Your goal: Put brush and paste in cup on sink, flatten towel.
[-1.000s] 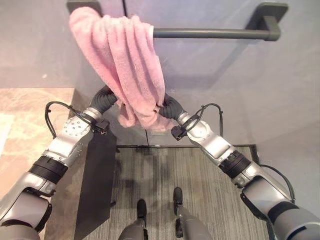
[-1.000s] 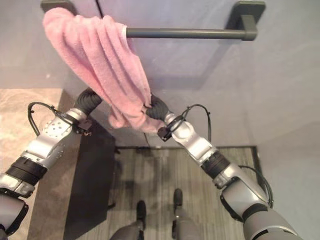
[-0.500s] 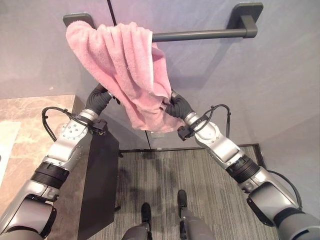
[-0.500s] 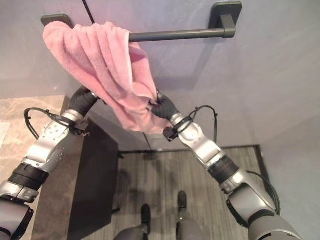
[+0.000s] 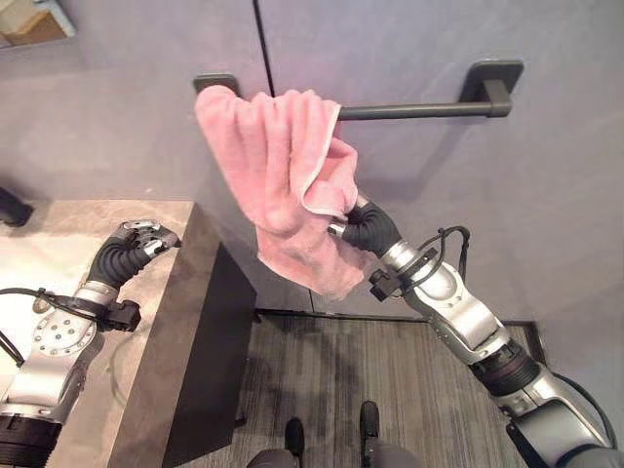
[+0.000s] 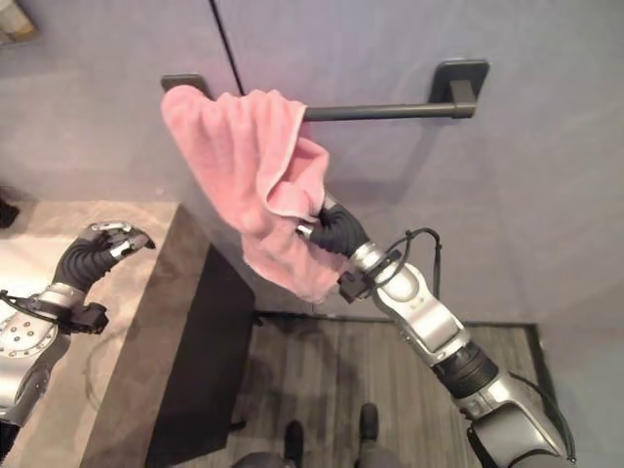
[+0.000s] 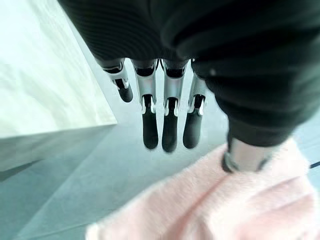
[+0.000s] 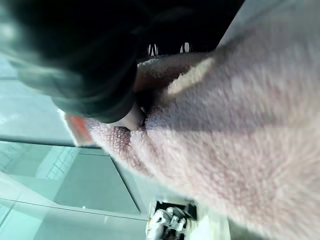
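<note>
A pink towel hangs bunched over the left end of a dark towel bar on the grey wall. My right hand is shut on the towel's right edge and holds that fold up below the bar; in the right wrist view the towel presses against the thumb. My left hand hovers apart from the towel, over the marble counter, open with relaxed fingers and nothing in it. The towel lies beyond its fingertips.
The counter's dark side panel drops to a striped grey floor mat. The right half of the bar is bare up to its bracket. A dark object sits at the counter's far left edge.
The camera has shifted. My left hand has let go of the towel and moved away left over the counter. My right hand keeps its hold and has lifted the towel's edge.
</note>
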Robot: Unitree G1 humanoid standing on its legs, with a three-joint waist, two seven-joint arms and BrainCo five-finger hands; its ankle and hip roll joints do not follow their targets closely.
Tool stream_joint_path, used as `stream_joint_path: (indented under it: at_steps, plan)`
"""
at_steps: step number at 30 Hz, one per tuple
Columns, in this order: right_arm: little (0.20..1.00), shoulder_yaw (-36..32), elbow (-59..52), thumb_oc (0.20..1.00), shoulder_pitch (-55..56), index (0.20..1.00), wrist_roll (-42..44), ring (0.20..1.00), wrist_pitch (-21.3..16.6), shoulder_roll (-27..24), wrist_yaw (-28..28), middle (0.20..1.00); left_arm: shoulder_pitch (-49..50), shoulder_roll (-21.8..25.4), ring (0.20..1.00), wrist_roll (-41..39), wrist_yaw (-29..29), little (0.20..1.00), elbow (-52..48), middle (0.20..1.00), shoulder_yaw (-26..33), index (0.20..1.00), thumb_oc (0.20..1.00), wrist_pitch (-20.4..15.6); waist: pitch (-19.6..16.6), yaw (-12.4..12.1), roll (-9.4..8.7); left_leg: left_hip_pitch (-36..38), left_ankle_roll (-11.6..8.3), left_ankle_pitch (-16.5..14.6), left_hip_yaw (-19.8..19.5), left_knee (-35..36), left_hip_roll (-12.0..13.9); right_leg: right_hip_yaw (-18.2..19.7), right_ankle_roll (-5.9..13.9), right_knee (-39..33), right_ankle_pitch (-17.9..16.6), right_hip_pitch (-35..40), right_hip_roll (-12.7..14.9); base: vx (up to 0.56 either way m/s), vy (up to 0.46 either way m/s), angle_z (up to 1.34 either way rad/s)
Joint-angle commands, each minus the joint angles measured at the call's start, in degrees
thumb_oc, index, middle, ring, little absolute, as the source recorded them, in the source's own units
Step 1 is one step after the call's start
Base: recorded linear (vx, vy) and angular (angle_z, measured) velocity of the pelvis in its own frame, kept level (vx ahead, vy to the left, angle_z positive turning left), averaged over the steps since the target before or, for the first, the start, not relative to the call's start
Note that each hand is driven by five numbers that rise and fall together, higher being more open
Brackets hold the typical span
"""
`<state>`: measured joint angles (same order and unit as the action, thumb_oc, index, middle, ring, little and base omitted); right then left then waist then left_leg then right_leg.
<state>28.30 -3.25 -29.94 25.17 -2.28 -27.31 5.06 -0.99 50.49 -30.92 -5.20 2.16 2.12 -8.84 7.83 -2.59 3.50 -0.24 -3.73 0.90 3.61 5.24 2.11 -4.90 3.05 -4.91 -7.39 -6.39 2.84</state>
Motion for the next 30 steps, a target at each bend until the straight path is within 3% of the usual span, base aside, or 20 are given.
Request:
stream_joint_path:
  at_steps: [1, 8, 17, 30]
  plan:
    - [0.2, 0.8, -1.0, 0.2, -1.4, 0.2, 2.9, 0.2, -2.3, 2.8, 0.1, 0.2, -2.6, 0.2, 1.0, -0.4, 0.8, 1.0, 4.8, 1.0, -1.0, 1.0, 1.0, -1.5, -5.7, 0.7, -2.53, -2.3, -0.17, 3.0, 0.7, -0.2, -0.7, 1.5, 4.94, -0.1, 2.8, 3.5, 4.0, 0.0, 0.0, 0.0]
    - [0.244, 2.3, 0.3, 0.244, -1.2, 0.244, 3.3, 0.244, -1.5, 4.1, 0.1, 0.244, -7.7, -3.5, 1.0, -0.6, 1.4, 1.0, 11.1, 1.0, -5.9, 1.0, 1.0, 0.3, -6.1, 1.8, -2.55, -2.0, 0.19, 2.8, 1.5, -0.2, -0.7, 2.2, 4.99, -0.1, 2.4, 3.4, 4.0, 0.0, 0.0, 0.0]
    - [0.238, 4.6, 3.0, 0.238, -3.0, 0.238, 3.8, 0.238, -0.6, 5.2, -0.9, 0.238, -17.8, -6.1, 1.0, 0.4, 4.5, 1.0, 16.9, 1.0, -12.0, 1.0, 1.0, 0.7, -4.6, 3.5, -2.23, -3.5, 0.56, 2.9, 2.5, -0.2, -1.0, 3.5, 5.28, -0.1, 1.2, 1.1, 4.1, -0.01, 0.017, -0.08]
    - [0.219, 5.3, 2.5, 0.219, -3.1, 0.219, 2.9, 0.219, -0.9, 4.2, -1.7, 0.219, -28.3, -5.0, 1.0, 0.6, 7.3, 1.0, 23.5, 1.0, -15.9, 1.0, 1.0, -0.1, -3.4, 5.4, -1.76, -7.1, 0.43, 3.4, 3.6, -0.2, -1.0, 4.4, 5.78, -0.1, 0.0, -3.2, 4.2, 0.0, 0.008, -0.07]
